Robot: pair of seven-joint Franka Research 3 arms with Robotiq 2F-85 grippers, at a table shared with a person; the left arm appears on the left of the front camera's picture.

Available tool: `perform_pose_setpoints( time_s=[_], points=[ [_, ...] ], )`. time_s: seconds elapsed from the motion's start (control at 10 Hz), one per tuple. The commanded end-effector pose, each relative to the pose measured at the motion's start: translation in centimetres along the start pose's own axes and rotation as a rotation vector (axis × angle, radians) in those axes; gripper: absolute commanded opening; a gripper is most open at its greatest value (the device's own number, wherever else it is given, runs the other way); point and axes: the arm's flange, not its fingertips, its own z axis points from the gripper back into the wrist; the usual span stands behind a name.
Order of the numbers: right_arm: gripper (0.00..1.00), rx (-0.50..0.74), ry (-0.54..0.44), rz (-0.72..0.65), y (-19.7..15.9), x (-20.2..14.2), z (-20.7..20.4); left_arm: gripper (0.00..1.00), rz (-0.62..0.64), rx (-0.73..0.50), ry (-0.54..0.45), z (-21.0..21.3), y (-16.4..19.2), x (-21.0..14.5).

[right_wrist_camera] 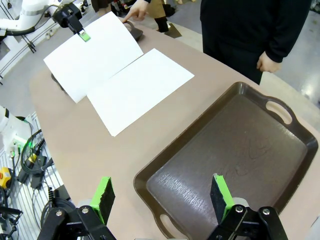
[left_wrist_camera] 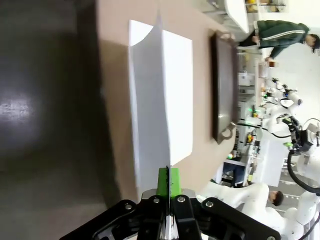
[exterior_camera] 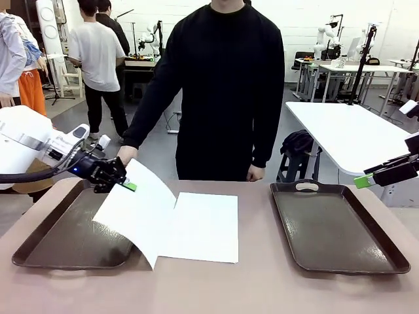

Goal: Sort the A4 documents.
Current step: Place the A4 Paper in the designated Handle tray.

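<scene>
The left gripper (exterior_camera: 127,185) pinches the edge of 1 A4 sheet (exterior_camera: 141,212), which curls partly over the left tray (exterior_camera: 59,242). A 2nd sheet (exterior_camera: 206,229) lies flat on the tabletop (exterior_camera: 262,288). The right gripper (right_wrist_camera: 161,192) is spread wide, holding nothing. Better to move slowly and lay the sheet flat inside the tray before releasing.

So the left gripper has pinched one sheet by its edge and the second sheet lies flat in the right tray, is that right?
Not quite. The second sheet lies flat on the table, between the left tray and the right tray, not in it, as the front view shows. The left gripper does pinch the first sheet by its edge.
</scene>
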Motion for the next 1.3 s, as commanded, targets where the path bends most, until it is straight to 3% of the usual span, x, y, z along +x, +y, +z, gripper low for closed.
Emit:
perform_pose_setpoints(
  time_s=[0.0,0.3,0.5,0.9,1.2],
  points=[
    [1.0,0.018,-0.024,0.008,-0.4,0.1,-0.4,0.01,-0.024,0.12,-0.007,2.8,1.0,0.3],
    [1.0,0.018,-0.024,0.008,-0.4,0.1,-0.4,0.01,0.007,0.235,0.004,6.3,2.7,2.2],
    [1.0,0.018,-0.024,0.008,-0.4,0.1,-0.4,0.01,0.007,0.293,-0.005,6.3,3.9,3.8],
    [1.0,0.018,-0.024,0.008,-0.4,0.1,-0.4,0.01,0.06,0.382,0.087,5.2,6.7,6.8],
    [1.0,0.018,-0.024,0.008,-0.4,0.1,-0.4,0.01,0.066,0.444,0.088,6.1,6.9,7.3]
  ],
)
